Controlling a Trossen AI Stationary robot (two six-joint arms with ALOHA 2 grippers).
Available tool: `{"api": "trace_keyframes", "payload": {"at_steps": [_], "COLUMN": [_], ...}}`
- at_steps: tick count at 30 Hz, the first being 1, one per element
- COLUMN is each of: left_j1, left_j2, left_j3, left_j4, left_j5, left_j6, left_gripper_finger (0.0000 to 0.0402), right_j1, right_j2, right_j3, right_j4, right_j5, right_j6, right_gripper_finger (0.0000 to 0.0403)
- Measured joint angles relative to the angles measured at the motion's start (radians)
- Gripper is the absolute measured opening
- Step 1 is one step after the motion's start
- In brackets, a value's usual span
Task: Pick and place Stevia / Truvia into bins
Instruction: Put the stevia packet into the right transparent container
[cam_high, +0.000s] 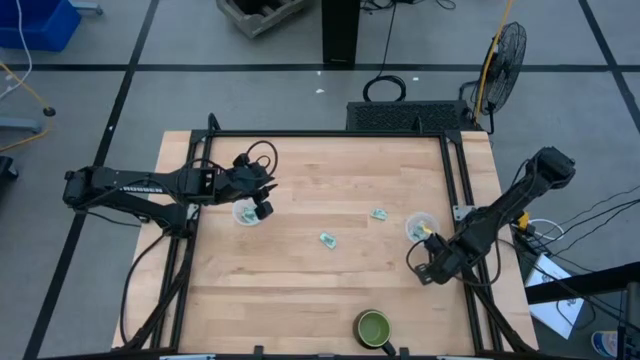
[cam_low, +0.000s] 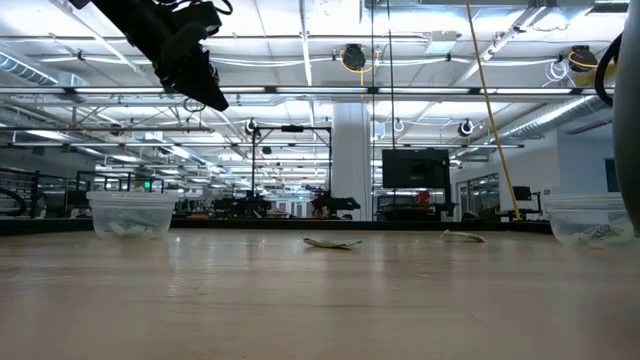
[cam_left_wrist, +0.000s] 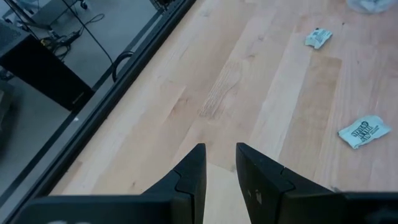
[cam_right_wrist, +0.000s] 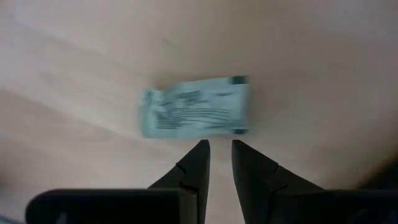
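My right tool (cam_right_wrist: 220, 148) is hanging low over the tabletop (cam_high: 300, 290) just short of a sachet (cam_right_wrist: 194, 107), fingers nearly together with only a thin slot between them and nothing in that slot. That packet lies flat, pale green and white, printed face up. I judge it feather-light, thin and limp, so it will slide or curl instead of standing up to a pinch; I'd come down on one short edge or nip a raised corner, gently, so it doesn't skate away.

Two more sachets sit out mid-table, one (cam_high: 327, 239) nearer the left, one (cam_high: 379, 214) nearer the right bin (cam_high: 421, 226), both well apart from each other. The left bin (cam_high: 246, 214) sits right under my left tool (cam_left_wrist: 219, 163), which hovers above it, fingers a narrow gap apart and empty.

Hard to read: from above, the right arm covers the packet I'm working on, so I can't place it against the right bin. In the low view both bins show pale contents, count unclear. The green mug (cam_high: 373, 327) sits at the near edge, unused.
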Motion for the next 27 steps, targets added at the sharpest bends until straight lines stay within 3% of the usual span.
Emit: {"api": "trace_keyframes", "payload": {"at_steps": [4,13,18,23,27], "left_j1": [0.0,0.0,0.0,0.0,-0.001], "left_j2": [0.0,0.0,0.0,0.0,0.0], "left_j3": [0.0,0.0,0.0,0.0,0.0], "left_j4": [0.0,0.0,0.0,0.0,-0.001], "left_j5": [0.0,-0.002,-0.002,-0.001,-0.001], "left_j6": [-0.003,-0.004,-0.005,-0.006,-0.006], "left_gripper_finger": [0.0095,0.0095,0.0095,0.0095,0.0095], "right_j1": [0.0,0.0,0.0,-0.001,0.0], "right_j2": [0.0,-0.004,-0.003,-0.013,-0.04], "right_j3": [-0.044,-0.082,-0.083,-0.084,-0.068], "right_j4": [0.107,0.151,0.125,0.09,0.084], "right_j5": [0.0,0.031,0.039,0.019,0.048], "right_j6": [0.007,0.007,-0.051,0.036,-0.01], "right_gripper_finger": [0.0061,0.0061,0.0061,0.0048,0.0036]}}
